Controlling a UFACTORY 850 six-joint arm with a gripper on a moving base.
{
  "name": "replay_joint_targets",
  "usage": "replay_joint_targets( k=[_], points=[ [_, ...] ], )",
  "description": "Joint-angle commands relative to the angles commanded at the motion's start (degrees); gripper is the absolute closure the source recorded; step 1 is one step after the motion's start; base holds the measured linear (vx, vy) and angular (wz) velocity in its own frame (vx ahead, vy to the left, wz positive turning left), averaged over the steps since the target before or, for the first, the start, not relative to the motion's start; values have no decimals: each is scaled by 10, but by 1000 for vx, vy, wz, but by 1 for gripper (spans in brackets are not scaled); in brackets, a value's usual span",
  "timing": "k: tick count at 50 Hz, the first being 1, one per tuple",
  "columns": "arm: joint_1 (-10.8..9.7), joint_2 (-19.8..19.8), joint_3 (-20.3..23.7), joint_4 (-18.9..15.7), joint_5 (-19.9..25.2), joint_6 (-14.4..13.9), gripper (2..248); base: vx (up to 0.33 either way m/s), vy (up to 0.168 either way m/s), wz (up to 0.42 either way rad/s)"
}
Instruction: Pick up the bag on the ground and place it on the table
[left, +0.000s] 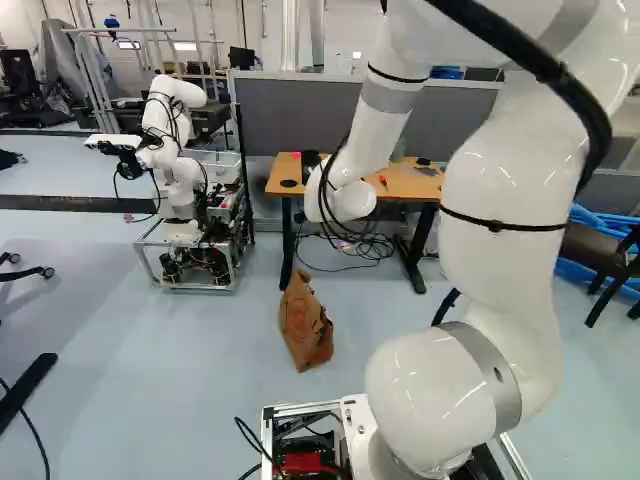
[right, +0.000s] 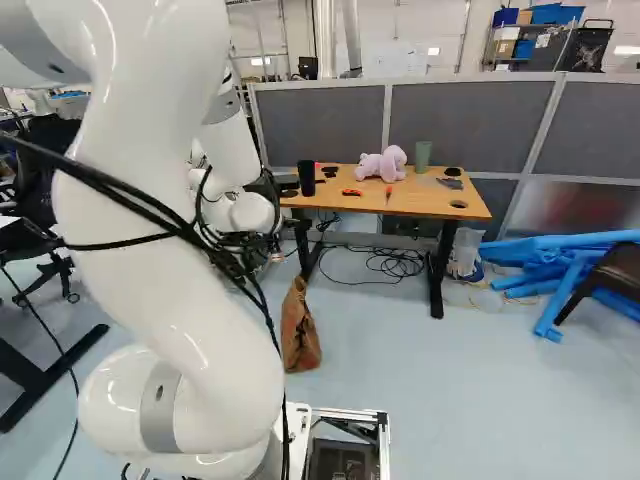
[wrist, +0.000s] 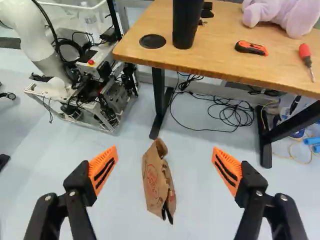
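Observation:
A crumpled brown paper bag (left: 306, 325) stands on the floor in front of the wooden table (left: 395, 185), its narrow top towards the table. The same bag (right: 300, 335) shows beside my arm in the right base view. In the wrist view my gripper (wrist: 165, 167) is open, with orange pads wide apart. The bag (wrist: 156, 180) appears between and beyond the fingers, down on the floor, untouched. The table (wrist: 220, 60) lies ahead of the gripper. My arm hides the gripper's fingers in both base views.
On the table are a black cup (wrist: 186, 22), a pink plush toy (right: 383, 165), a green cup (right: 423, 154), a red-and-black cutter (wrist: 251, 48) and a screwdriver (wrist: 306, 56). Cables (wrist: 227, 115) lie beneath. Another robot (left: 175, 150) stands left of the table; blue tubes (right: 560, 265) lie right.

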Motion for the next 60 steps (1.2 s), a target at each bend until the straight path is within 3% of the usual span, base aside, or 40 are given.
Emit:
replay_joint_targets(
  k=[22,60],
  points=[
    [10,-75,-58,0,-36,0,3,0,0,0],
    [9,-164,-109,0,-70,0,3,0,0,0]
  ],
)
